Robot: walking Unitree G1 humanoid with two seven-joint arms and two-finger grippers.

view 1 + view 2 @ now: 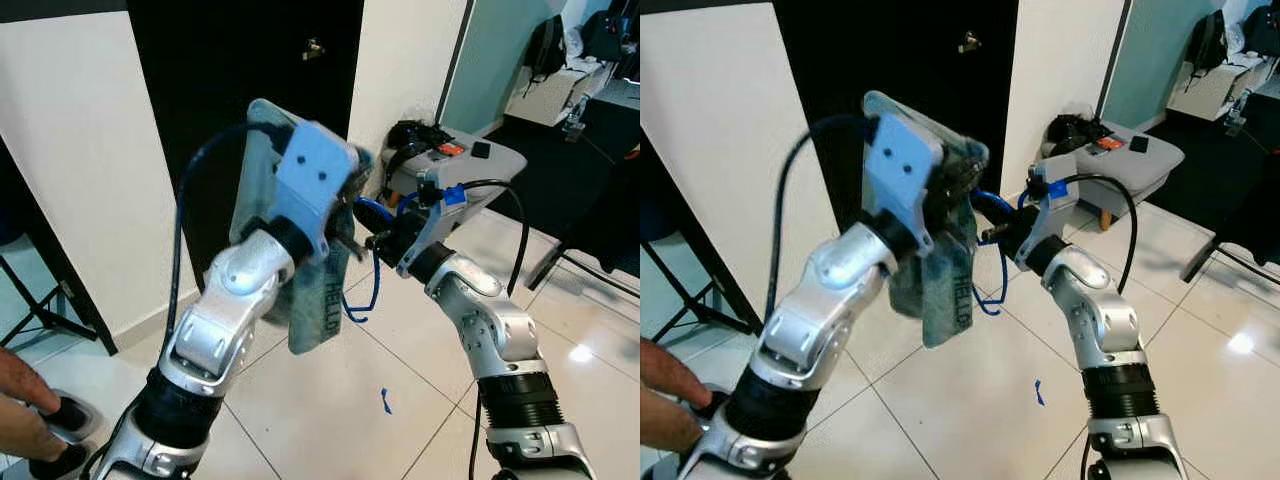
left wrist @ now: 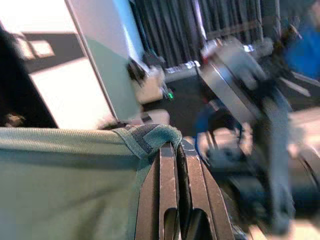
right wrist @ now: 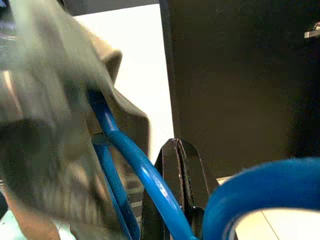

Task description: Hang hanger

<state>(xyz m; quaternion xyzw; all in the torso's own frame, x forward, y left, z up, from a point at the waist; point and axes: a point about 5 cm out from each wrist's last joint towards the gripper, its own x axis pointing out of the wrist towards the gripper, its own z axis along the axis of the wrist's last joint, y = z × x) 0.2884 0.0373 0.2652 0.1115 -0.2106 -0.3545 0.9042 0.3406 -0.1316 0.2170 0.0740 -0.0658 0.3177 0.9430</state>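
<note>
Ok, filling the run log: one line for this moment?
left hand: shut on green cloth | right hand: shut on blue hanger | both raised before dark door

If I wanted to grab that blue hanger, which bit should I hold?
Hold the bare blue bar of the hanger between the two claws, coming from your side, below the cloth. The cloth drapes over the far end, so that part is covered. The right claw already pinches it near the curved end, and the left claw pinches the cloth.

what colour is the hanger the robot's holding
Blue; the hanger shows best in the right wrist view.
</note>
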